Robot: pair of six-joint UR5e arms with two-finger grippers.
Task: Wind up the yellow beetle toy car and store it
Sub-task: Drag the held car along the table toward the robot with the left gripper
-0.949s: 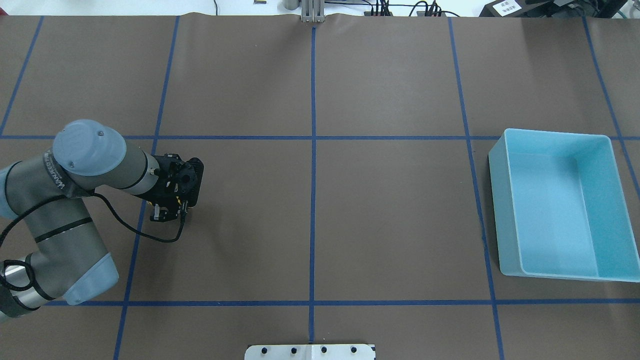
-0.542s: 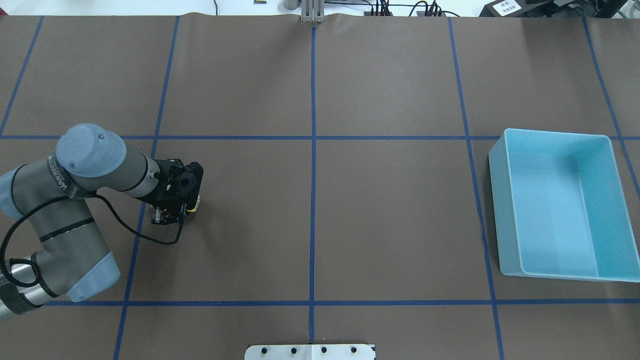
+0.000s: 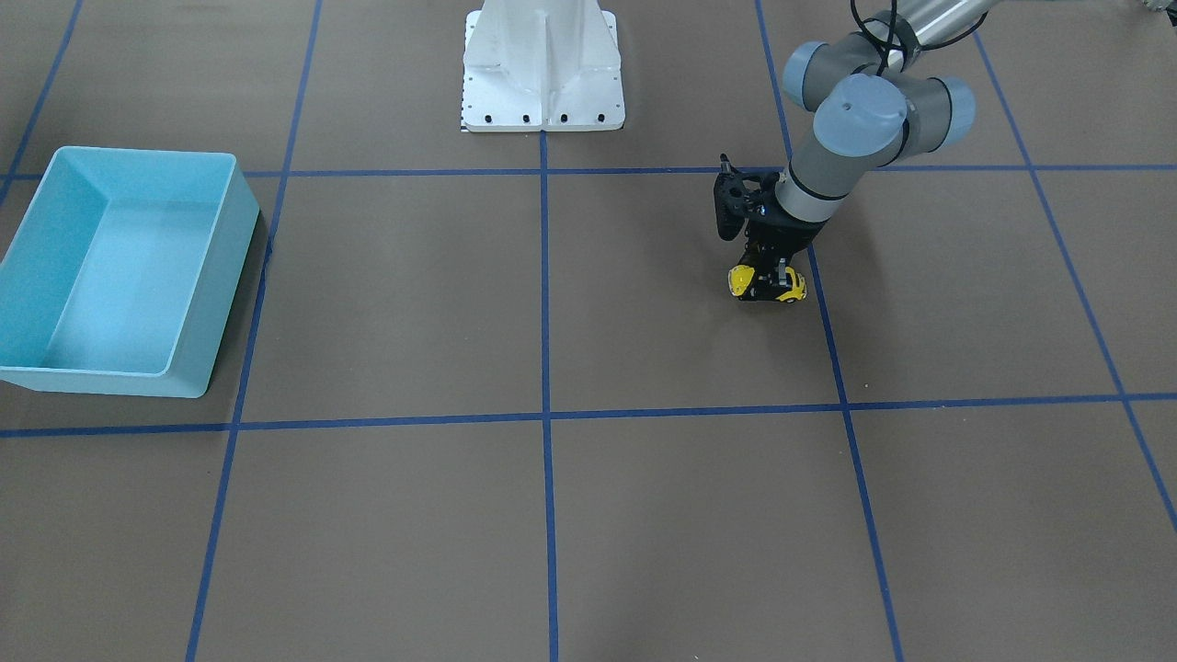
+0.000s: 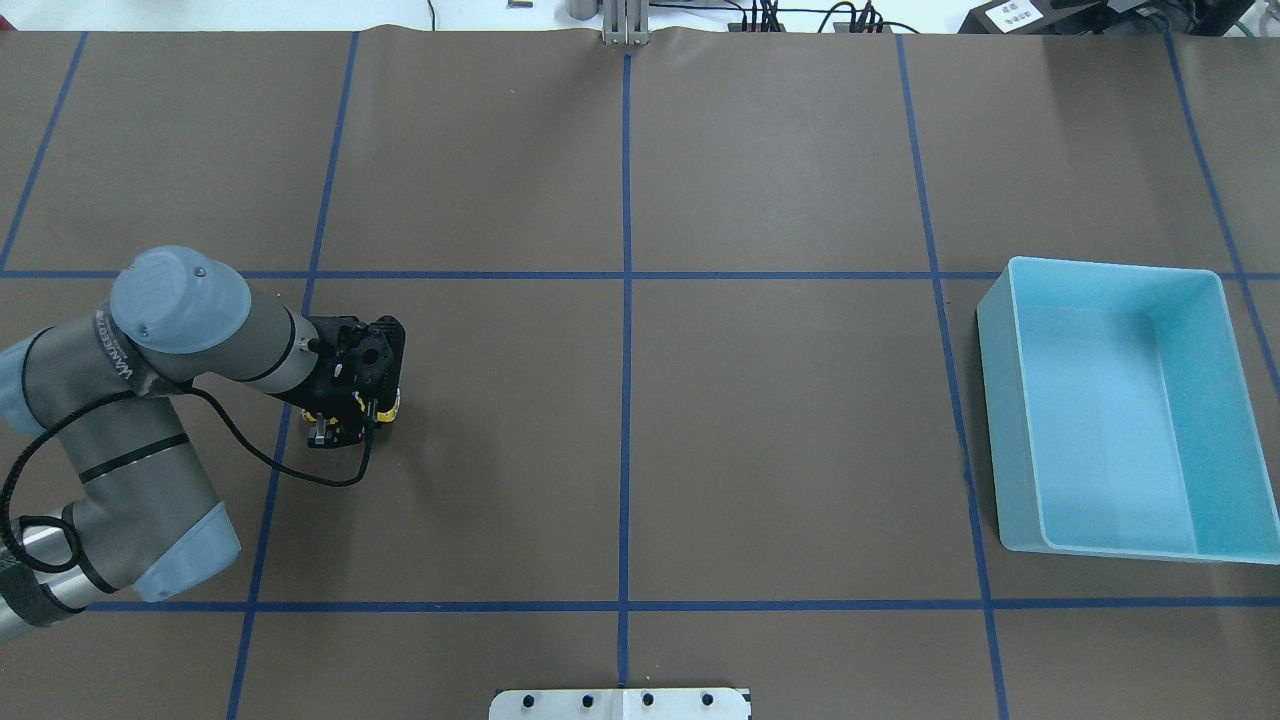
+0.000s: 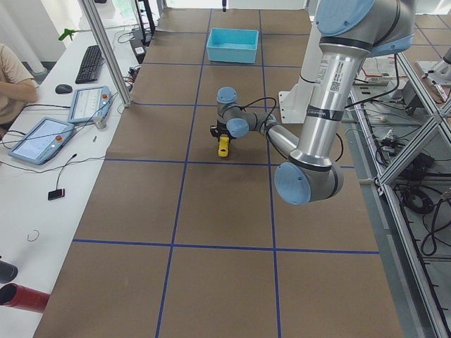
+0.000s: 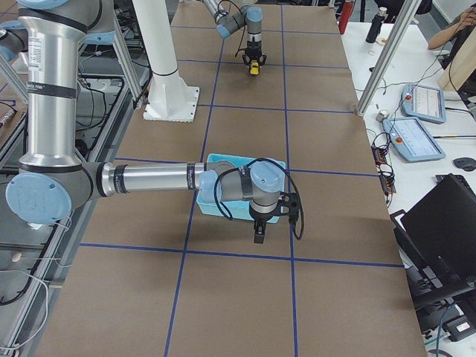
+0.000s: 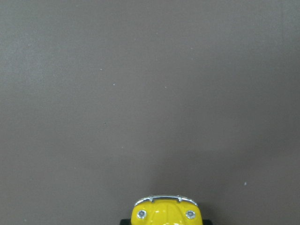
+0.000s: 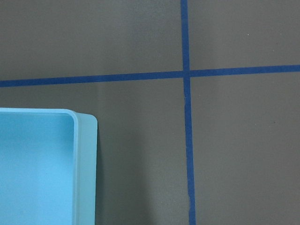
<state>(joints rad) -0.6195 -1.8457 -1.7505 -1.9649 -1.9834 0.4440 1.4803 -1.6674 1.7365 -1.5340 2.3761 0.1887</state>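
The tiny glossy yellow beetle toy car (image 3: 768,284) sits well apart from the open light-blue plastic bin (image 3: 235,267), toward the far end of the brown paper-covered table (image 3: 644,515). The table's middle tape line (image 3: 544,303) runs between the car and the bin. The left jaws point straight down and are closed across the car's middle. Yellow bodywork pokes out on either side of the black fingers (image 3: 779,272), and the car is level, down at the table's surface. Whether its wheels touch the paper cannot be told. From the left wrist camera only the car's rounded nose (image 7: 165,213) with its silvery bumper shows at the bottom edge, facing bare table.

The right jaws show best in the side view from the robot's right. There they hang pointing down just beside the bin's (image 6: 223,212) long wall, and how far open they are cannot be told. The right wrist camera shows one rounded corner of the bin (image 8: 84,123) near a crossing of blue tape lines.
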